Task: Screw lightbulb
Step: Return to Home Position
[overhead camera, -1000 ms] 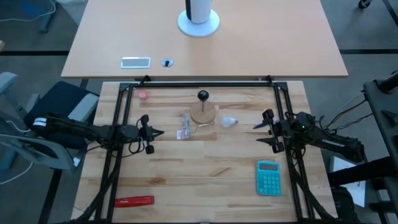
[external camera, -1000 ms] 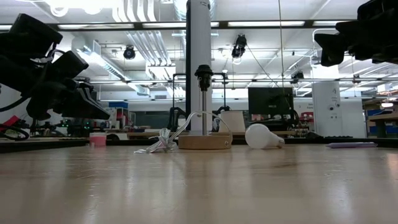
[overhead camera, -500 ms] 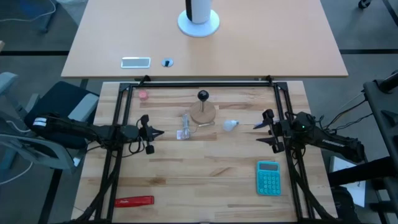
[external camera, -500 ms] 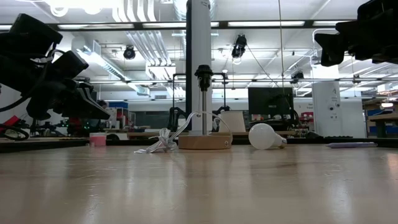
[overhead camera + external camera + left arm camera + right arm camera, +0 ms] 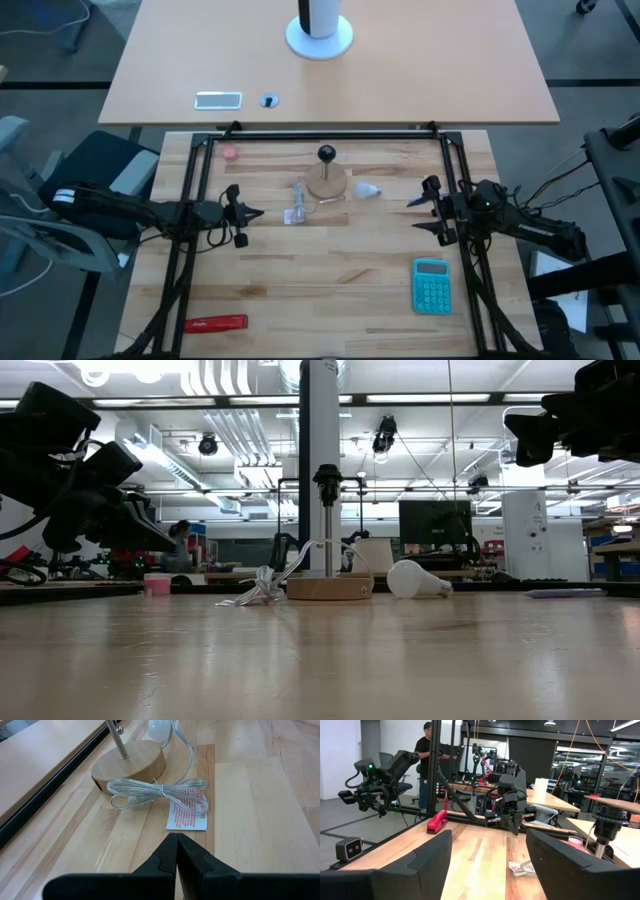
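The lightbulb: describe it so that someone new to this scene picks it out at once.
Find the wooden table between the two arms, then the round wooden disc stand near its far middle. The lightbulb lies on its side on the table close beside that stand, toward the right arm. It is small, white and rounded, unlike the clear coiled cord on the stand's other side.

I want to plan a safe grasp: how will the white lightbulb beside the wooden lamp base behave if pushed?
The lightbulb lies on its side on the flat table, so it would probably roll, likely curving toward its narrower end. Its smooth rounded shell may slip in a grasp. Being small, it is probably light, perhaps fragile.
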Robot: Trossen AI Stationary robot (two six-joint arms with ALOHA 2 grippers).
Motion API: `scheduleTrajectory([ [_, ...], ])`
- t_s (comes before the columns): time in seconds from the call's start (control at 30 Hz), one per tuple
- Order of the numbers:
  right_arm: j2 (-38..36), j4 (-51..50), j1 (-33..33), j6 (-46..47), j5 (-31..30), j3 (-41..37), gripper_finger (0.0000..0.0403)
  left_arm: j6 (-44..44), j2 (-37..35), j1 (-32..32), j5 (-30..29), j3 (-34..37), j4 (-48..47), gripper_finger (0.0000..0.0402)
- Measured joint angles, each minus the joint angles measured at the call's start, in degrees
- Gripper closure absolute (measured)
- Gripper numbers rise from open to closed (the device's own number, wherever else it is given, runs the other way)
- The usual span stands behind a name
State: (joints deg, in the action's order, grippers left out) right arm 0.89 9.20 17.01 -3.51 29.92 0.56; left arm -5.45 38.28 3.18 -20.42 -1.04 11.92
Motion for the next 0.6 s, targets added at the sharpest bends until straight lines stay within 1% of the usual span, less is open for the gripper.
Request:
scheduleTrajectory([
  [0.13,0.00,0.01,0.00,0.00,0.01,0.00,0.0152,0.00,-0.02,0.00,0.00,-0.02,0.00,0.0401],
  [0.6,0.00,0.01,-0.01,0.02,0.00,0.00,0.0176,0.00,0.00,0.00,0.00,0.00,0.00,0.0401],
])
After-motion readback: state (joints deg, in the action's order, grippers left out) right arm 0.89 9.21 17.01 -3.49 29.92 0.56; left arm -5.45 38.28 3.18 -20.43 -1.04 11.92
